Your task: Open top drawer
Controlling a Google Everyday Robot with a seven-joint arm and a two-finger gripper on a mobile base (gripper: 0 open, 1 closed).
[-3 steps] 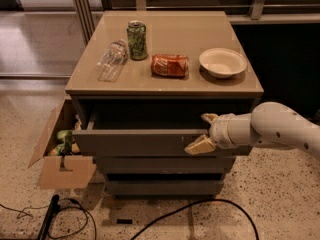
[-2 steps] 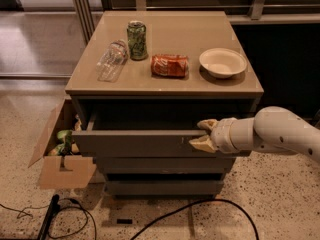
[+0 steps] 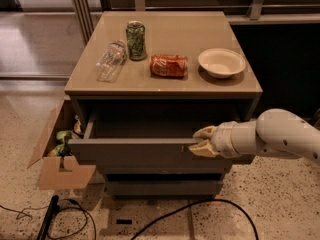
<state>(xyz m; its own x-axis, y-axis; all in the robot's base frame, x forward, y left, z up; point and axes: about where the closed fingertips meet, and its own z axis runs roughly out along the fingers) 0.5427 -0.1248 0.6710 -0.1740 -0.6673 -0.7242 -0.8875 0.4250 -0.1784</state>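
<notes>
- Camera view, looking down on a grey-brown cabinet (image 3: 85,109); its worktop (image 3: 170,36) carries four items.
- Top drawer (image 3: 130,154): directly under the worktop's front edge, pulled partway out toward the camera. Dark grey interior shows behind the flat front. Left end of the front sticks out past the cabinet's left side.
- Robot arm (image 3: 285,136): white, comes in from the right, level with the drawer front, below the worktop's front right corner.
- Cardboard box (image 3: 55,159): on the floor against the cabinet's left side, flaps open, green things inside.
- Lower drawer fronts (image 3: 162,186): narrower, set back under the top drawer, closed.
- Gripper (image 3: 194,142): at the right part of the drawer front. One tan finger (image 3: 205,132) sits above the front's upper lip and the other sits below it on the outer face, pinched onto that lip.
- Paper bowl (image 3: 221,62): pale, upright, near the worktop's right edge.
- Clear plastic bottle (image 3: 111,60): lying on its side near the left edge.
- Red can (image 3: 169,65): lying on its side, mid-worktop toward the front edge, between bottle and bowl.
- Green can (image 3: 135,40): upright, just behind and right of the bottle.
- Black cable (image 3: 200,206): loops over the speckled floor in front of the cabinet.
</notes>
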